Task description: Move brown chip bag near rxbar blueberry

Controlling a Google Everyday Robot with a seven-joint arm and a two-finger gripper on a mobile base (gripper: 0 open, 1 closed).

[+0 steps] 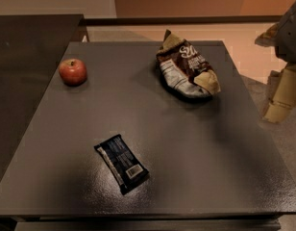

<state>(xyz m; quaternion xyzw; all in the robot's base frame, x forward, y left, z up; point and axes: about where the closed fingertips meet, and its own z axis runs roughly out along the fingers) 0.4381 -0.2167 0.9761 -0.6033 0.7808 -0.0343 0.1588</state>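
Presumably light and crinkly, the bag suits a pinch at its raised far corner; the gripper sits right of it, aperture indeterminable.

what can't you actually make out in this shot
- tool, camera view: right of the table, cut off by the picture's right edge.
- chip bag, camera view: script too crumpled and small to read.
- bar, camera view: label print and barcode too small to read.
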